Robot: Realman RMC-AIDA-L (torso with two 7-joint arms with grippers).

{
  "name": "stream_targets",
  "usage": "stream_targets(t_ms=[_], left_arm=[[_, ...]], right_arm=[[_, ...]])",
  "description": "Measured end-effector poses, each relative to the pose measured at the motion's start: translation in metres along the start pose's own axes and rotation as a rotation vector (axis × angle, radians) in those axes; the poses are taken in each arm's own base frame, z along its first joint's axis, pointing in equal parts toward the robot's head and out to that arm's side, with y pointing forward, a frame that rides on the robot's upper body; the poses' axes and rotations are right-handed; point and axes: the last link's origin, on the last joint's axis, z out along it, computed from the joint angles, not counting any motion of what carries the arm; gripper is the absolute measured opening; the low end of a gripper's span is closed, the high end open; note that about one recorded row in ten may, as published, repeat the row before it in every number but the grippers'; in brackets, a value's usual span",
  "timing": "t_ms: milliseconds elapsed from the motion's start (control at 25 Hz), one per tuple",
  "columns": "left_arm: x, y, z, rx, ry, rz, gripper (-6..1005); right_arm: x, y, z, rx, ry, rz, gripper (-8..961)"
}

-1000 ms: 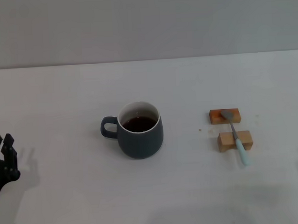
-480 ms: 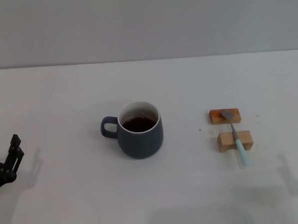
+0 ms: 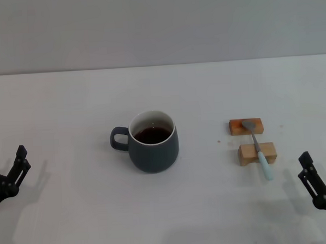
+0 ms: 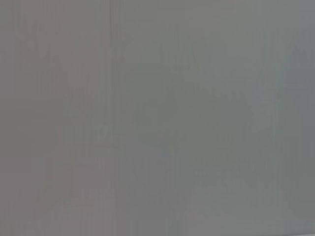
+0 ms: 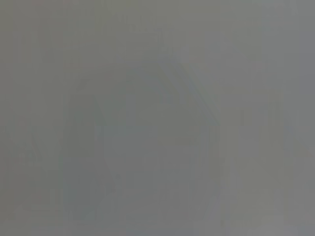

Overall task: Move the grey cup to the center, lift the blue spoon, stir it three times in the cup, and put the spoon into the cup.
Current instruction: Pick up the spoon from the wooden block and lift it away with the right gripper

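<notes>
Already the grey cup [image 3: 152,141] stands near the middle of the white worktop [image 3: 69,105], upright, its loop handle turned toward the robot's left and dark brown liquid inside; judging from that, the centering step looks done or nearly so. Well to its right the blue spoon [image 3: 257,147] lies across two small wooden blocks [image 3: 251,141], its metal bowl on the farther block and its pale handle running over the nearer one and down past it toward the robot. Propped this way, the stem and handle seem to be kept off the surface, which likely gives fingers room to close around the handle.

At the near left edge the left end effector [image 3: 16,168] hangs low over the worktop, well apart from the cup and holding nothing; only one dark finger shows clearly, so I cannot tell how wide it stands. At the near right edge the right end effector [image 3: 322,170] sits just beyond the spoon's handle end, empty, with two fingers spread apart; one is cut by the picture's border. It seems the natural arm for lifting the spoon.

Both wrist views give only a flat grey field, with no fingers or objects to make out.
</notes>
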Motion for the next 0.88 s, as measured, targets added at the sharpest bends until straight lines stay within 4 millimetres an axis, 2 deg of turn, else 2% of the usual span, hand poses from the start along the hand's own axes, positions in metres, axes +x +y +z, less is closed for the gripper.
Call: stream_targets(t_ms=[440, 880], left_arm=[[0.000, -0.001, 0.001, 0.002, 0.000, 0.002, 866], [0.000, 0.000, 0.001, 0.001, -0.001, -0.002, 866]], right_arm=[[0.008, 0.003, 0.000, -0.024, 0.054, -0.004, 771], [0.017, 0.007, 0.012, -0.057, 0.124, -0.010, 770]])
